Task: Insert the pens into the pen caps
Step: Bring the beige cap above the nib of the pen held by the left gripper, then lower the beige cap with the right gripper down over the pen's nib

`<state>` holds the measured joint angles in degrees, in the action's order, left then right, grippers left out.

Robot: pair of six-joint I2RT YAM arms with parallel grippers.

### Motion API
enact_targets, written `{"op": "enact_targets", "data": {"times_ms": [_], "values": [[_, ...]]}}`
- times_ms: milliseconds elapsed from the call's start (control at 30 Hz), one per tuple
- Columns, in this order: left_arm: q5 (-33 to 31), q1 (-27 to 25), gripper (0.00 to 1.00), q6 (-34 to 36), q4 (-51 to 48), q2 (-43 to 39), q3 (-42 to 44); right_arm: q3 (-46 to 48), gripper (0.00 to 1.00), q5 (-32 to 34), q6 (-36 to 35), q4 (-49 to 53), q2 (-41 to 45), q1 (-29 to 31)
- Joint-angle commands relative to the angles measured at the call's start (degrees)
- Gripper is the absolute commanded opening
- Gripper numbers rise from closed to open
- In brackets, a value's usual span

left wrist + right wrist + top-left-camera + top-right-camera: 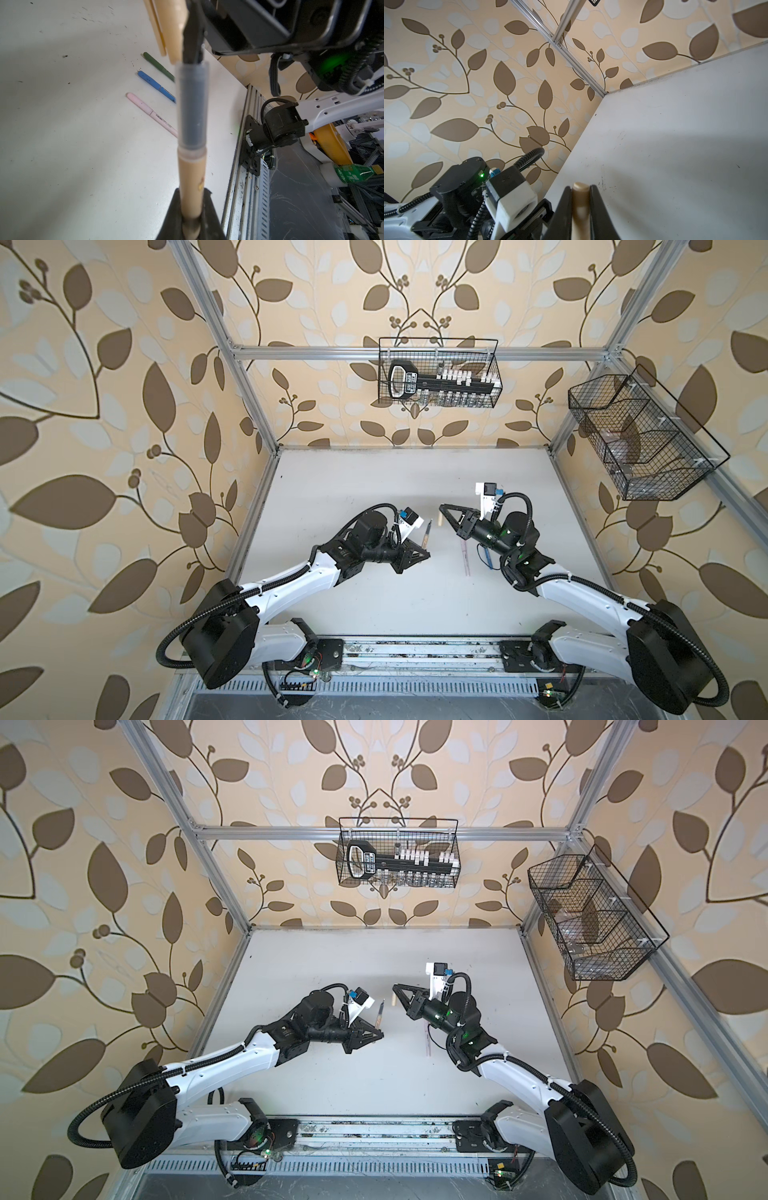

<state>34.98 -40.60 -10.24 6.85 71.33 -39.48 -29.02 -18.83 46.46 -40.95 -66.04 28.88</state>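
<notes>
My left gripper [192,218] is shut on the tan pen [192,187], whose clear grey front section and dark tip point upward and away. In both top views this pen [427,535] stands just left of the tan pen cap [441,517], with a small gap between them. The right gripper [580,191] is shut on that cap [580,199], and the cap's rounded end sticks out past the fingertips. In the left wrist view the cap [174,31] hangs beside the pen tip, not on it. A green pen [159,66], a blue pen [155,87] and a pink pen [151,113] lie capped on the table.
The pink pen [465,556] and blue pen [488,558] lie partly under the right arm. A wire basket [440,373] holding tools hangs on the back wall, and another basket [640,439] hangs at the right. A metal rail [415,655] runs along the table's front edge.
</notes>
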Motion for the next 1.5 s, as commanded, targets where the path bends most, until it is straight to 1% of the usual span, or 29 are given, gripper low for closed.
{"op": "enact_targets", "data": {"times_ms": [0, 267, 500, 767, 1033, 1467], "values": [[0.8, -1.0, 0.00, 0.3, 2.4, -2.1, 0.8, 0.1, 0.16, 1.5, 0.9, -2.0, 1.1, 0.4], [1.4, -1.8, 0.00, 0.1, 2.2, -1.0, 0.3, -1.7, 0.16, 1.2, 0.5, -0.7, 1.0, 1.0], [1.6, -2.2, 0.00, 0.1, 2.4, -1.0, 0.4, -2.5, 0.16, 2.3, -0.4, 0.2, 2.4, 2.0], [1.2, -2.3, 0.00, 0.2, 2.3, -0.8, 0.4, -4.9, 0.15, 1.3, -1.2, 1.0, 2.1, 2.1], [0.8, -2.3, 0.00, 0.1, 2.6, -1.2, 0.5, -4.2, 0.15, 3.0, -2.3, 2.7, 4.2, 3.5], [0.5, -2.3, 0.00, 0.0, 2.8, -2.5, 1.1, -2.7, 0.15, 5.4, -2.6, 1.4, 3.9, 5.8]]}}
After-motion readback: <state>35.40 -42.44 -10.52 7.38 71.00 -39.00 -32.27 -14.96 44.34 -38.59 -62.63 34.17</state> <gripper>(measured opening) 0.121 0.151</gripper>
